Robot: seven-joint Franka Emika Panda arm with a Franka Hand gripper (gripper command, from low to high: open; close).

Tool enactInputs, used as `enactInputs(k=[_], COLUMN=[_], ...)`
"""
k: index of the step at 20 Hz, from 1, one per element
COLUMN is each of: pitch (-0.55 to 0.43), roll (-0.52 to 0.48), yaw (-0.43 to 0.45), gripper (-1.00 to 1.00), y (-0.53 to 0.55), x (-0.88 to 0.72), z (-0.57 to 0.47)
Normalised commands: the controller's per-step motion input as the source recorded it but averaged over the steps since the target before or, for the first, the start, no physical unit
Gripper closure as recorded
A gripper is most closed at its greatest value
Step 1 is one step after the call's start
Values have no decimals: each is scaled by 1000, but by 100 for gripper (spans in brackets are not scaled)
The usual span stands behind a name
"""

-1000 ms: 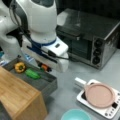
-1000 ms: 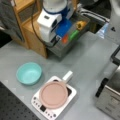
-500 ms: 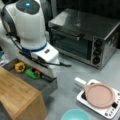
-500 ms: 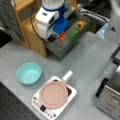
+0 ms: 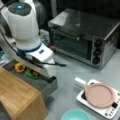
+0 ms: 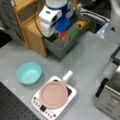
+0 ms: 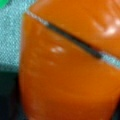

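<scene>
The gripper [image 6: 53,37] is closed on the orange piece [image 7: 67,75], holding it.

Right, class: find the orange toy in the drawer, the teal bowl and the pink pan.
orange toy [image 6: 63,36], a front view, its visible top.
teal bowl [image 6: 29,73], a front view, inside its hollow.
pink pan [image 5: 99,95], a front view, middle of its flat face.
</scene>
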Motion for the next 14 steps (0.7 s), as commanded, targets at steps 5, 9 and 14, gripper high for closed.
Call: enactInputs(k=[5, 9, 14], pitch=[-231, -219, -185], roll=[-13, -30, -37], yaw=[32, 23, 16], gripper=[-100, -100, -100], y=[137, 104, 72], x=[-219, -157, -133], z=[-148, -126, -114])
